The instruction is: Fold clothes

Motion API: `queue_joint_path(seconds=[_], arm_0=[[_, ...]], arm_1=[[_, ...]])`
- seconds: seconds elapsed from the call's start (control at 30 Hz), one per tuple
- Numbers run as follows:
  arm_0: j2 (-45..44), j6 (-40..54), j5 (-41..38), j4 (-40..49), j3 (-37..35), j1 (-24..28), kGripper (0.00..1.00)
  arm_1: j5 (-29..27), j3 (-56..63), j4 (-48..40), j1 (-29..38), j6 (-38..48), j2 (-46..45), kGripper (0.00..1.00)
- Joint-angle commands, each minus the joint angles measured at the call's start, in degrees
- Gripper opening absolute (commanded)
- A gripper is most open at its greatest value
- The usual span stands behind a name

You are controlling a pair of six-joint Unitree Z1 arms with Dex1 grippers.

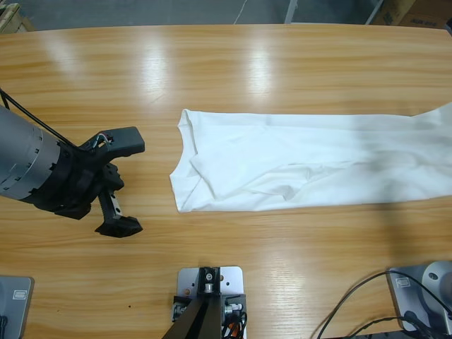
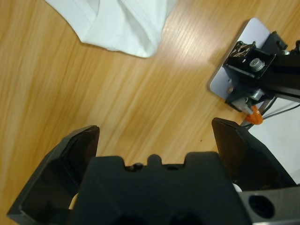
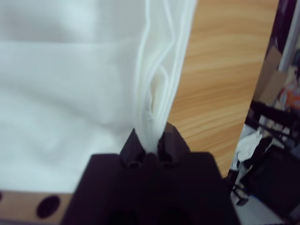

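The clothes are one white T-shirt (image 1: 296, 166), folded into a long band across the table's right half and running off the right edge. Its near corner shows at the top of the left wrist view (image 2: 117, 23). My left gripper (image 1: 126, 185) hovers open over bare wood to the left of the shirt, a short gap from its edge, with nothing between its jaws (image 2: 154, 136). My right gripper (image 3: 150, 140) is shut on a bunched edge of the T-shirt (image 3: 70, 84), whose cloth spreads away from the jaws. The right gripper is out of the high view.
The wooden table (image 1: 233, 63) stretches wide behind and to the left of the shirt. In the right wrist view the table's edge and dark room clutter (image 3: 276, 140) lie to the right.
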Motion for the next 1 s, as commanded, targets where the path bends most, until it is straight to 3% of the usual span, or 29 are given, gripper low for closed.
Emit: queue_joint_path(seconds=[0.03,0.17,0.33,0.73,1.0], arm_0=[[-0.37,-6.77,-0.42,-3.21,1.71,-0.71,0.964],[-1.23,-7.16,-0.21,-3.26,2.03,-0.71,0.964],[-2.76,-9.21,0.39,-3.32,3.22,-0.71,0.968],[-5.63,-10.48,1.67,-4.05,6.79,-0.71,0.968],[-9.32,-10.44,2.50,-4.49,10.96,0.00,0.968]], arm_1=[[3.76,-8.05,13.22,25.21,8.35,-4.10,0.000],[4.50,-16.66,19.21,39.32,15.40,1.05,0.000],[6.45,-25.47,22.92,50.59,20.99,7.92,0.000],[11.81,-54.32,34.35,61.15,24.15,24.83,0.000],[13.94,-66.58,39.83,63.47,24.52,36.08,0.000]])
